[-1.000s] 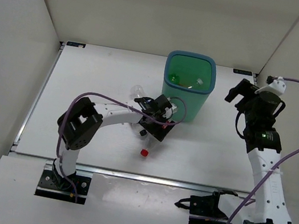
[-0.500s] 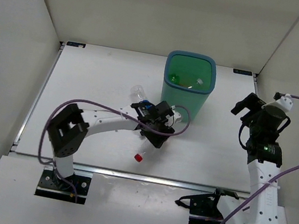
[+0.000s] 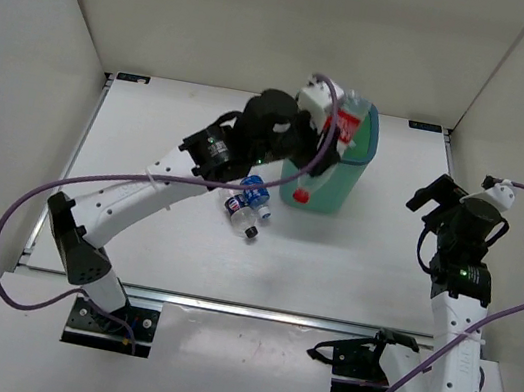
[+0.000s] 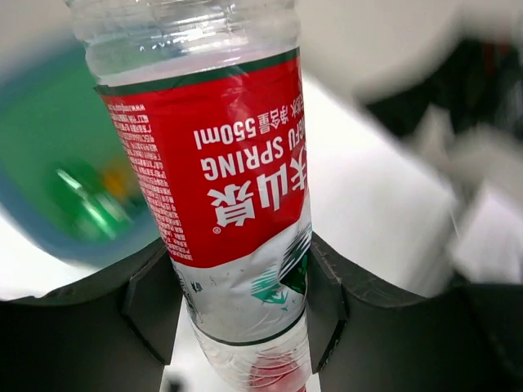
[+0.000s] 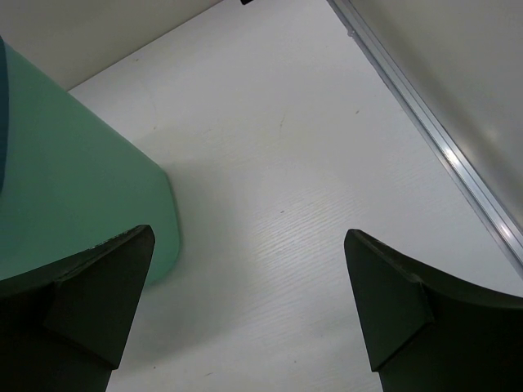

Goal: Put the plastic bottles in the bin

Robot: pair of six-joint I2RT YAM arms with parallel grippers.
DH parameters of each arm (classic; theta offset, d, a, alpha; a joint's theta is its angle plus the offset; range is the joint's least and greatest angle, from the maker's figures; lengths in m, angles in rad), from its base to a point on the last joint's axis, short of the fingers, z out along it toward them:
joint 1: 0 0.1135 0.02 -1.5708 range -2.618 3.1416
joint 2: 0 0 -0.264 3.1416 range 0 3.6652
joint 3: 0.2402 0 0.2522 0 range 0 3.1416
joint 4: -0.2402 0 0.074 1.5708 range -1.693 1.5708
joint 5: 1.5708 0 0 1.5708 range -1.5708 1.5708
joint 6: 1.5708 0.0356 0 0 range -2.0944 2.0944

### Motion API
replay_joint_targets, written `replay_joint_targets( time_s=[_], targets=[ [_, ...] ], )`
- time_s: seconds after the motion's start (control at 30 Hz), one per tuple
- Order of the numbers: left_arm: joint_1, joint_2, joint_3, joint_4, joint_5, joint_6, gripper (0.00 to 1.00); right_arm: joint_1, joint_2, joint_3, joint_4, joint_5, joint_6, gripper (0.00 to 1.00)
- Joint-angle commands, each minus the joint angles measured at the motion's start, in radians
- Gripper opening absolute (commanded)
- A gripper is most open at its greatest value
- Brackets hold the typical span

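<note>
My left gripper (image 4: 241, 306) is shut on a clear plastic bottle with a red label (image 4: 221, 171), gripping it near its cap end. In the top view that bottle (image 3: 348, 122) hangs tilted over the mouth of the teal bin (image 3: 333, 186), its red cap (image 3: 300, 196) pointing down toward the table outside the bin. Blurred green and orange bottles (image 4: 82, 196) lie inside the bin. A clear bottle with a blue label (image 3: 247, 200) lies on the table just left of the bin. My right gripper (image 5: 245, 269) stands open and empty over bare table, to the right of the bin (image 5: 65, 188).
White walls enclose the table on the left, back and right. A metal rail (image 5: 458, 171) runs along the table's right edge near my right gripper (image 3: 431, 198). The left arm (image 3: 158, 183) stretches diagonally across the table, its purple cable looping out to the left.
My left gripper closed on the red-labelled bottle on the table and lifted it up and back to the bin's mouth. The right arm drew back slightly toward the front right.
</note>
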Motion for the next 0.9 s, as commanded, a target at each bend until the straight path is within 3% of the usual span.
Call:
replay_joint_targets(
  time_s=[0.0, 0.23, 0.43, 0.53, 0.57, 0.77, 0.87],
  targets=[
    [0.055, 0.054, 0.102, 0.232, -0.168, -0.014, 0.56, 0.02, -0.002, 0.005, 0.027, -0.012, 0.014, 1.0],
    [0.124, 0.223, 0.169, 0.55, -0.279, -0.054, 0.59, 0.037, 0.0, -0.011, 0.068, -0.019, 0.012, 0.99],
    [0.136, 0.338, 0.224, 0.648, -0.377, -0.03, 0.7, -0.009, 0.006, -0.033, 0.071, -0.077, 0.008, 0.99],
    [0.146, 0.384, 0.282, 0.596, -0.369, -0.053, 0.94, -0.006, 0.012, -0.039, 0.082, -0.09, 0.003, 0.99],
    [0.15, 0.391, 0.296, 0.575, -0.372, -0.062, 0.98, -0.004, 0.02, -0.041, 0.079, -0.093, 0.0, 0.99],
    [0.127, 0.261, 0.129, 0.516, -0.456, -0.1, 0.99, 0.02, 0.037, -0.031, 0.098, -0.096, -0.026, 0.99],
    [0.129, 0.136, 0.008, 0.368, -0.51, -0.142, 0.98, 0.037, 0.03, -0.027, 0.084, -0.085, -0.032, 0.99]
  ],
)
